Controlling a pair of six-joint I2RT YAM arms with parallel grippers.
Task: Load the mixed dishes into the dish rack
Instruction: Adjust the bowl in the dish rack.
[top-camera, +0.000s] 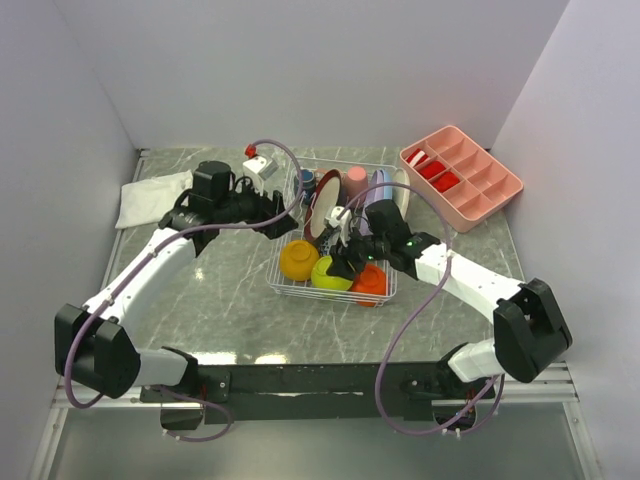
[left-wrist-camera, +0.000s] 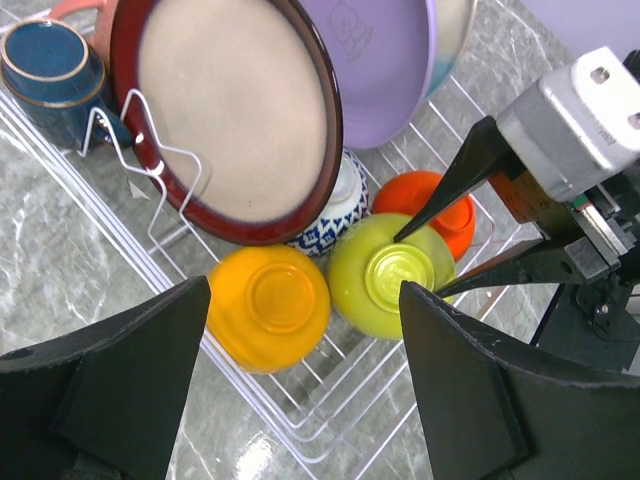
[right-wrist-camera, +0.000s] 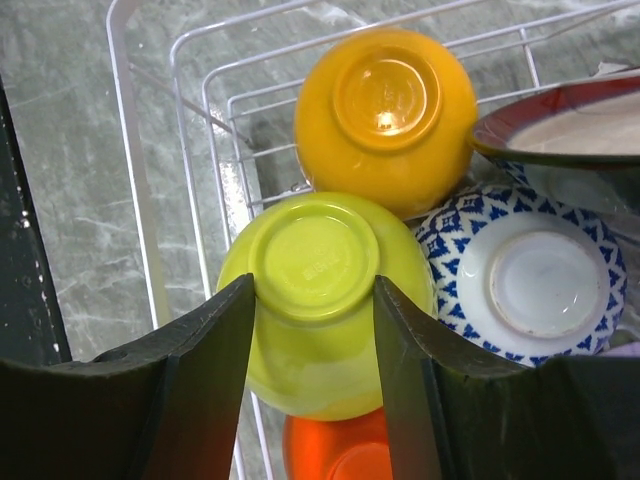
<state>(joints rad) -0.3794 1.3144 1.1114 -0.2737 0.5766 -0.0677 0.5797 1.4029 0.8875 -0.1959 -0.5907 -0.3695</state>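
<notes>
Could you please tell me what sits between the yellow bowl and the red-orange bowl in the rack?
The upturned lime bowl, clearest in the top view.

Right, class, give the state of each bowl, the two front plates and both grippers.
lime bowl: upside down, gripped
orange-yellow bowl: upside down
red-orange bowl: upside down
blue-patterned bowl: upside down
dark-red-rimmed plate: standing tilted
lavender plate: standing tilted
left gripper: open, empty
right gripper: shut on lime bowl
</notes>
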